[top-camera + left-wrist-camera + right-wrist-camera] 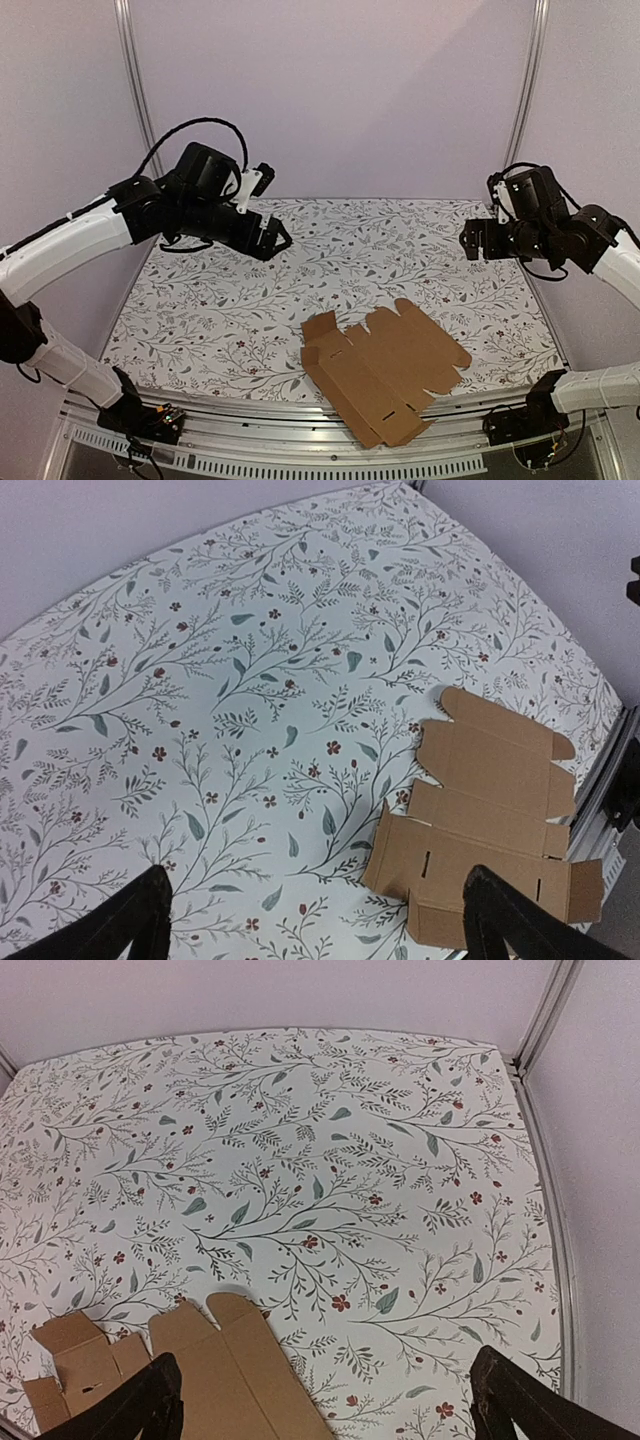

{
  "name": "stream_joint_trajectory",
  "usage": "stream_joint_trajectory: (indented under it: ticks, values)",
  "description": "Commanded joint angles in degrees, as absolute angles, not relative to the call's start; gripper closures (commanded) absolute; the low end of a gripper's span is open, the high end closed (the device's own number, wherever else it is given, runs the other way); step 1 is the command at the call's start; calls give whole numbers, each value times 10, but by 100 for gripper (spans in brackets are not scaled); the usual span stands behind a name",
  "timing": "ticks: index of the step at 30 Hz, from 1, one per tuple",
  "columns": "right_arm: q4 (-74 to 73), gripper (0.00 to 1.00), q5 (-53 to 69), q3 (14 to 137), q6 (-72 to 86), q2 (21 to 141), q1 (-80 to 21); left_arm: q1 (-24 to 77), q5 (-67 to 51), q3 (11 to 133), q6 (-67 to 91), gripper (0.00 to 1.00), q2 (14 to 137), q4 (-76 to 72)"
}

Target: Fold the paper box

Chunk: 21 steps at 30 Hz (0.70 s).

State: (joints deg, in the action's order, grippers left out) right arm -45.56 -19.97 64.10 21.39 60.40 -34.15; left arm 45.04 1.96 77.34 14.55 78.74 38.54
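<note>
Top view: box lies opened out on the worktop, at the near edge, right of centre, turned at an angle. Its nearest corner pokes over the front rail. The flap at its left end stands up a bit; the rest looks flat, w/ creases, tabs & small slots showing. Left gripper hangs in the air over the far-left part of the worktop, pointing right, well apart from the box. Right gripper hangs over the far-right side, pointing left, also well apart from the box. Jaw gap is hard to read from up here.

Left wrist view: both fingers show at the bottom corners, spread wide, holding nothing; patterned worktop and part of the box show btwn them. Box sits lower right, plain brown, split by creases into panels, w/ rounded tabs on its far end. One finger overlaps its near panel in the picture, but there's no contact, as the gripper is high above.

Right wrist view: fingers are again at the bottom corners, spread wide, empty. Box is at bottom left, cut off by the frame edge. Small end flaps on its left look raised. One finger crosses in front of it w/o touching.
</note>
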Motion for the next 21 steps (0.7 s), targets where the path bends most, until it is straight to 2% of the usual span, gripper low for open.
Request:
stream_joint_trajectory:
  ticks: [1, 9, 16, 21]
  values:
    - [-556, 1, -248, 683, 221, 597, -346, 470, -6, 807, 134, 0, 839, 426]
    - [-631, 1, -143, 668, 216, 572, -346, 482, -76, 837, 143, 1, 922, 430]
    - [-627, 1, -65, 602, 250, 521, -346, 485, -110, 865, 139, 4, 997, 457]
    - [-611, 1, -59, 580, 270, 527, -347, 485, -118, 904, 134, 10, 1067, 492]
